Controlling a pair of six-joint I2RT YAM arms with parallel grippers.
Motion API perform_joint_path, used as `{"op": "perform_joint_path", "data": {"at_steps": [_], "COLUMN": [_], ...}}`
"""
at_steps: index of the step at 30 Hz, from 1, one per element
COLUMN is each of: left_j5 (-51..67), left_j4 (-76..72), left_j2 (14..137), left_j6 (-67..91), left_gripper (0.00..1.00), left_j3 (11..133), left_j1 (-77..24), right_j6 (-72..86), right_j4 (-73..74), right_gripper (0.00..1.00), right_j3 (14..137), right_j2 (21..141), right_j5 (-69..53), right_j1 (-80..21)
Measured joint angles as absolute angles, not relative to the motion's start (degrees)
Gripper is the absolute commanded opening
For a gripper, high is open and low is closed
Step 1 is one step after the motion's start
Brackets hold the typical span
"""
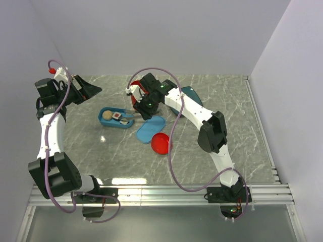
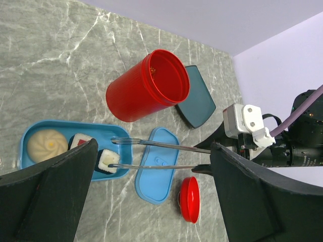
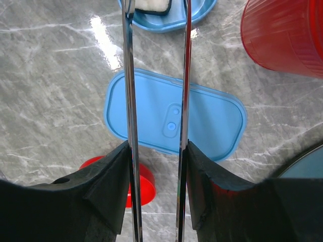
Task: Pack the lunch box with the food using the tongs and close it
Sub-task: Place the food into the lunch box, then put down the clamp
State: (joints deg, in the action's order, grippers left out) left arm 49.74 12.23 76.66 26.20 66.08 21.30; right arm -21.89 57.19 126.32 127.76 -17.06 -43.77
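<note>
**Tongs (image 2: 161, 145) open over the lunch box (image 2: 103, 132), a pale-centred roll (image 2: 107, 159) between the tips**

Long and silver, the tongs reach from the right gripper (image 3: 156, 166) across the blue lid (image 2: 151, 181) to the box. The gripper's fingers press on both arms from outside, yet the arms stand apart. The tips straddle the pale-centred roll, which lies at the end of the box nearest the lid. (Whether they pinch it or merely flank it is unclear; the upper tip looks clear of it.) The left gripper (image 1: 87, 91) hangs wide open, holding nothing, well off to the side.

This looks like a piece being set down. To do it well, let the arms spread until both tips are free of the roll. Then lift straight up, so nothing drags over the rim.

The box holds three pieces: a beige bun (image 2: 46, 144) at the far end, a roll with a red centre (image 2: 81, 141) beside it, then the pale-centred roll. The lid lies flat on the marble table (image 2: 60, 60) just beside the box. A red cup (image 2: 136, 93) sits open-mouthed beyond the lid, its contents unclear. A small red cap (image 2: 190, 199) lies on the lid's other side. A dark teal plate (image 2: 199, 98) shows behind the cup.
</note>
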Motion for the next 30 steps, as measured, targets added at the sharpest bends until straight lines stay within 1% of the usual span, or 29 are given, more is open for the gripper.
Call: {"op": "perform_joint_path", "data": {"at_steps": [6,9,16,20,23,27,30], "left_j5": [49.71,49.71,49.74,49.78,49.84,50.17,50.15], "left_j4": [12.27,12.32,13.02,12.84,12.19,11.88,12.03], "left_j2": [76.66,76.66,76.66,76.6,75.99,75.18,75.11], "left_j6": [26.11,25.96,25.69,26.02,26.3,26.24,26.0], "left_gripper": [0.99,1.0,0.99,0.99,1.0,0.99,0.99], "left_j3": [66.11,66.17,66.89,66.87,66.43,65.95,65.95], "left_j1": [21.3,21.3,21.43,21.47,21.5,21.58,21.58], "right_j6": [-21.04,-20.8,-21.76,-21.91,-21.15,-19.92,-19.05], "right_j4": [57.25,56.93,57.41,57.95,56.95,53.74,50.85], "right_gripper": [0.5,0.5,0.5,0.5,0.5,0.52,0.52], "right_j3": [126.5,124.77,111.59,105.73,101.14,93.19,88.33], "right_j2": [127.26,124.25,107.07,99.74,96.47,94.56,94.72], "right_j5": [-18.24,-18.87,-20.75,-22.17,-23.38,-22.79,-20.84], "right_j1": [-43.79,-43.79,-41.19,-34.79,-26.24,-16.38,-12.6]}}
